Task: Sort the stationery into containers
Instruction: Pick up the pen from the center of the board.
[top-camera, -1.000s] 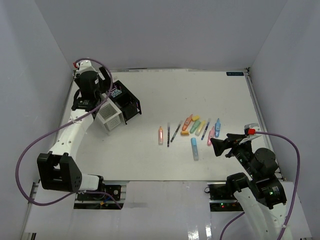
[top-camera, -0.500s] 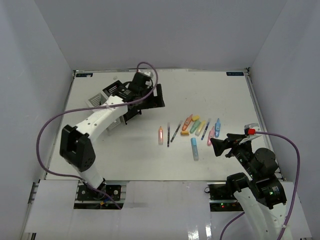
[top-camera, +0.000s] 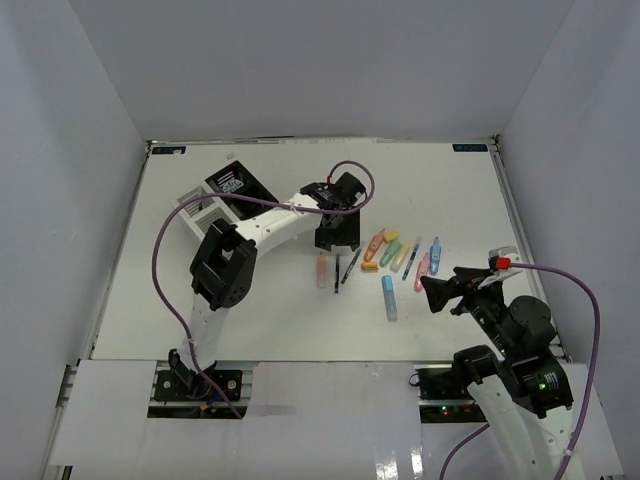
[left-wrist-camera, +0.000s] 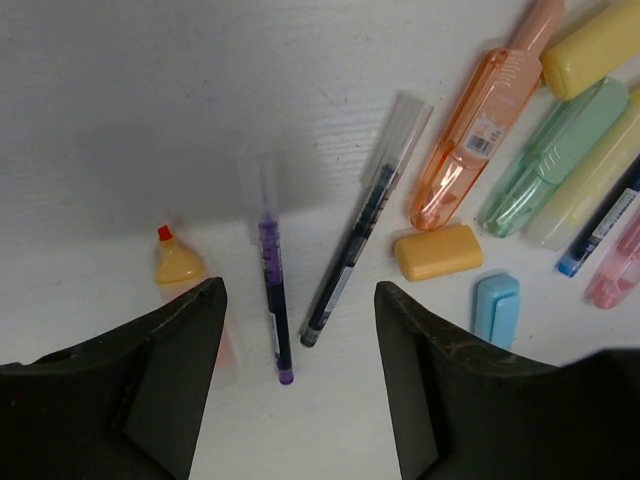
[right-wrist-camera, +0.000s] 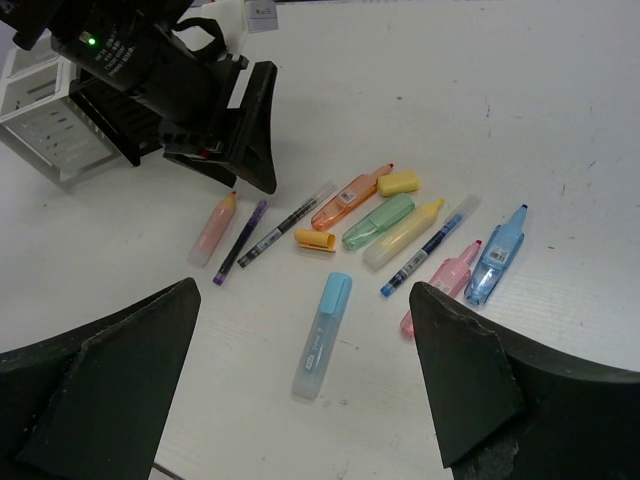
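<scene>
The pens and highlighters lie loose on the white table. My left gripper (top-camera: 338, 238) hangs open over a purple pen (left-wrist-camera: 272, 300) and a black pen (left-wrist-camera: 350, 265), touching neither. A pink highlighter (left-wrist-camera: 180, 265) is beside its left finger. Orange (left-wrist-camera: 490, 120), green (left-wrist-camera: 550, 155) and yellow (left-wrist-camera: 590, 185) highlighters lie to the right. My right gripper (top-camera: 432, 292) is open and empty above a light blue highlighter (right-wrist-camera: 322, 335). The organiser stands at the far left, with black (top-camera: 240, 188) and white (top-camera: 192, 207) compartments. A blue-white object (top-camera: 232, 183) sits on the black one.
A loose yellow cap (left-wrist-camera: 437, 252) lies by the black pen. A blue pen (right-wrist-camera: 425, 250), a pink highlighter (right-wrist-camera: 445, 280) and a blue highlighter (right-wrist-camera: 497, 257) lie at the right of the group. White walls close in the table on three sides.
My left arm has swung from the organiser at the far left across to the pens at the middle. The organiser stands where it was. The right arm has not moved.
</scene>
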